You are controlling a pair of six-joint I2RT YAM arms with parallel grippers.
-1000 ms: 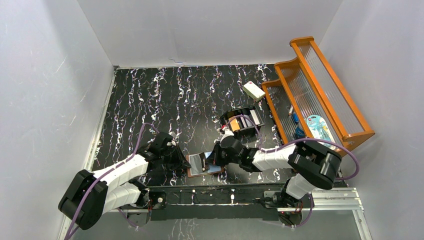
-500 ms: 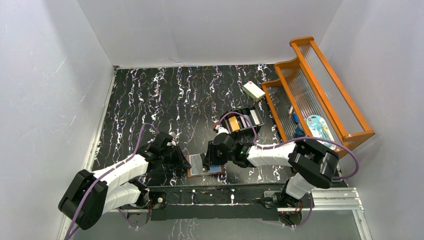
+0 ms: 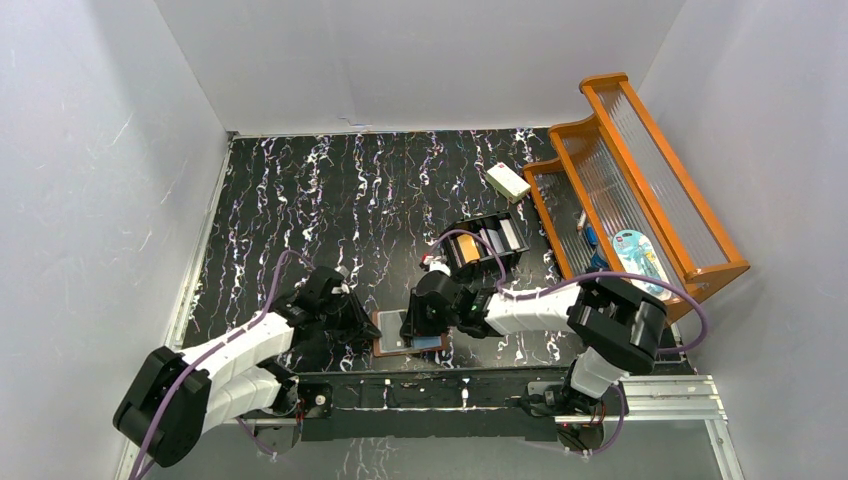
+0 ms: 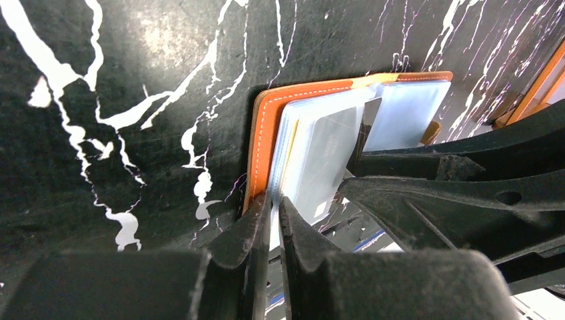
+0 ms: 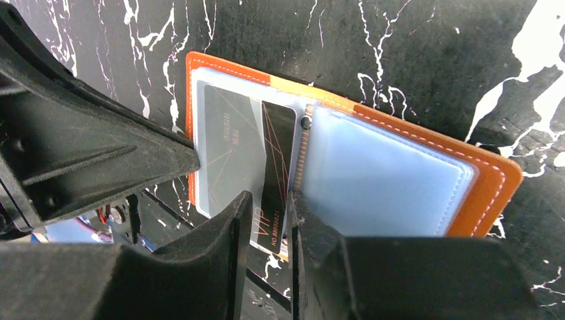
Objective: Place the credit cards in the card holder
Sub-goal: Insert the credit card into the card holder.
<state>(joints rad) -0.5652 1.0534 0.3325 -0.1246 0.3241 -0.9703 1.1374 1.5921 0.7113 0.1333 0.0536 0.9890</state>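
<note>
Brown leather card holder (image 5: 386,173) is open flat on the black marbled table (image 3: 300,200), near edge, between my arms. I've got the left gripper (image 4: 274,207) clamped on its pale blue sleeve edge. The right gripper (image 5: 270,213) has fingers apart over the thin grey plastic card (image 5: 233,147), which lies on the holder page nearest the left gripper, beside the spine.

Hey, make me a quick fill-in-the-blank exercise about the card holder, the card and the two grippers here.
1. The card holder lies ____, with its sleeves facing up.
2. The dark card, partly inside a sleeve, is printed with the letters ____.
3. The left gripper pinches a sleeve edge, while the right gripper has its jaws ____ astride the card.

Missing words: open; VIP; open
</note>
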